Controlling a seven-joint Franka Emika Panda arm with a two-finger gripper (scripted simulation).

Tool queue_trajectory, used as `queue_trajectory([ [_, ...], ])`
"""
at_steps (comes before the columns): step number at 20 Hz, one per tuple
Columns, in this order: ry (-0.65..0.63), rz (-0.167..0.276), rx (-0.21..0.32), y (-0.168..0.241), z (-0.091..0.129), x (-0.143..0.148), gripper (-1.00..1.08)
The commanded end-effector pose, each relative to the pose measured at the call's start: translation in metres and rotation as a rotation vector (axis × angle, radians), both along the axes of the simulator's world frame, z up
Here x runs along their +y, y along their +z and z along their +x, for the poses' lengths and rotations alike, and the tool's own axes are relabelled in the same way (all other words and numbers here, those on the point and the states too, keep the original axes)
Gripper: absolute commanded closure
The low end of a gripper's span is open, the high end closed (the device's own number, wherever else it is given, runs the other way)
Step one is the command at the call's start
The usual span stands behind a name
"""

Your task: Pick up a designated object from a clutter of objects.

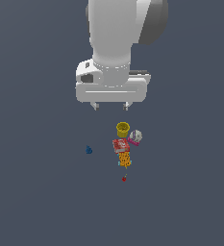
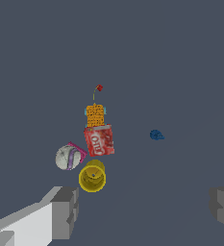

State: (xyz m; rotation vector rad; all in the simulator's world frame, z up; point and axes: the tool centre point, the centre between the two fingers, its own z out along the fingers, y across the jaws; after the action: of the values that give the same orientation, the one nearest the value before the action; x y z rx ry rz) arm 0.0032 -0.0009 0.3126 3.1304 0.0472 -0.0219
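Observation:
The designated object, a small flat red box [image 1: 120, 145] [image 2: 99, 140] with white print, lies in the middle of the clutter of objects. Around it sit a yellow cup [image 1: 123, 128] [image 2: 92, 176], a whitish ball [image 1: 136, 136] [image 2: 66, 157] against a pink brick [image 1: 133, 141] [image 2: 78, 153], and an orange dotted box [image 1: 125, 159] [image 2: 95, 115]. My gripper [image 1: 110, 106] [image 2: 142, 205] hangs open well above the pile, beyond the yellow cup in the exterior view, with nothing between its fingers [image 2: 65, 211].
A tiny red bit [image 1: 124, 179] [image 2: 99, 88] lies just past the orange box. A small blue bit [image 1: 89, 150] [image 2: 155, 135] sits apart, toward the exterior view's left. The dark grey floor [image 1: 36, 192] surrounds everything.

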Motion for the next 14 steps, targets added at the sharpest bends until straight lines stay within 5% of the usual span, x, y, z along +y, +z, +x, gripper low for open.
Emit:
queue_trajectory([
  [1,0.0,0.0,0.0,0.0,0.0,0.0,-0.92],
  [14,0.08,-0.013,0.028,-0.008,-0.005,0.025,-0.92],
])
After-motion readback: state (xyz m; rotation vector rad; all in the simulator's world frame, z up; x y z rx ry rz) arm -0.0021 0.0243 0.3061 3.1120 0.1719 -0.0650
